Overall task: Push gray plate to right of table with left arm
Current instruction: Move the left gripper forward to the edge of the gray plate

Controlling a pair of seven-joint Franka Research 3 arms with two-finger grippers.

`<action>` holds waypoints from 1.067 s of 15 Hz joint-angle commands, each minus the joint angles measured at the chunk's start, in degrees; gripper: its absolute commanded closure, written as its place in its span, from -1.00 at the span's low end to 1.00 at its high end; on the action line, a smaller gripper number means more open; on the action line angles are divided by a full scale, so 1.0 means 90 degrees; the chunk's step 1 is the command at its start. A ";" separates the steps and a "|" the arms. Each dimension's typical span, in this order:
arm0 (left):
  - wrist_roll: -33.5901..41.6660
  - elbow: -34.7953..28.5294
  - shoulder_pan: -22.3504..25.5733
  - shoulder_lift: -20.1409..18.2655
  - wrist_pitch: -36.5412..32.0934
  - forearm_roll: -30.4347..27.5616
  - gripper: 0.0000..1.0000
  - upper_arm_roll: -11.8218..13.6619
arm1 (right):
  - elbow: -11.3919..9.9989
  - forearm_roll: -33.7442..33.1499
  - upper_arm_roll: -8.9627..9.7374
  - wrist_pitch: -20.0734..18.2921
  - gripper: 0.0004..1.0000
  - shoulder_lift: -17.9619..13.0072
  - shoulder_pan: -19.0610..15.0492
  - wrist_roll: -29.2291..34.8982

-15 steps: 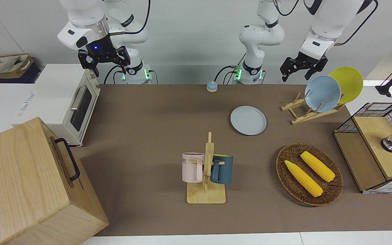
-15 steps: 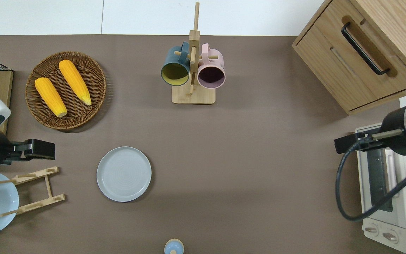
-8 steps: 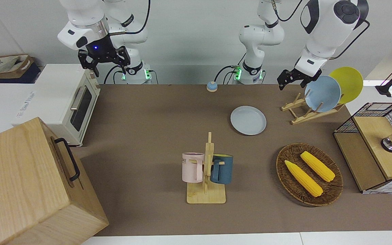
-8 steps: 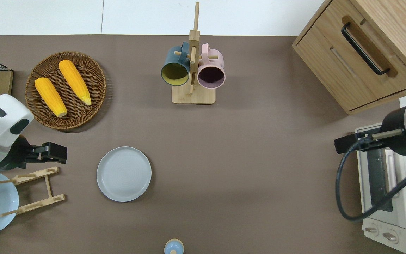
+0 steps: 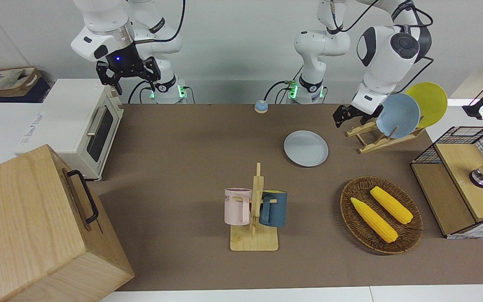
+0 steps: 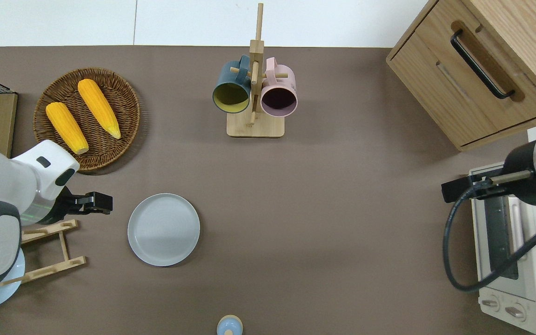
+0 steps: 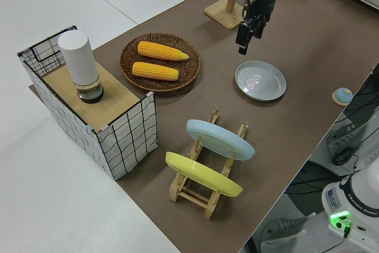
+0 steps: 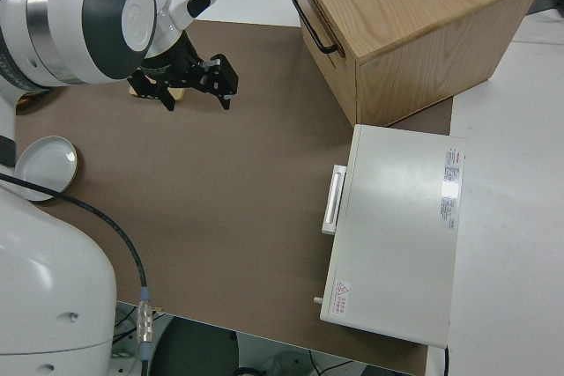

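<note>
The table (image 6: 324,223) runs bare and flat from my plate (image 6: 164,230) toward the right arm's end, giving room to slide. The plate lies flat near my end, just beside my left gripper (image 6: 103,203), which hovers off its rim. My fingers are parted. My right arm is parked.

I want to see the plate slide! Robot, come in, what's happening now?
Left gripper in the air beside the gray plate, toward the left arm's end, not touching. Right arm parked. Plate flat on the table, unpushed. Open brown tabletop toward the right arm's end.
</note>
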 commanded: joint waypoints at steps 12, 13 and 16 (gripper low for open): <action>-0.0680 -0.3078 -0.0127 -0.0336 0.3510 0.0083 -1.00 -0.0381 | 0.0055 0.0037 0.0099 -0.0099 -0.97 -0.0018 -0.0126 0.0083; -0.0691 -0.3097 -0.0127 -0.0317 0.3510 0.0093 -1.00 -0.0411 | 0.0055 0.0027 0.0108 -0.0099 -0.97 -0.0018 -0.0126 0.0083; -0.0691 -0.3195 -0.0117 -0.0230 0.3685 0.0103 -1.00 -0.0411 | 0.0055 0.0037 0.0099 -0.0099 -0.97 -0.0018 -0.0126 0.0083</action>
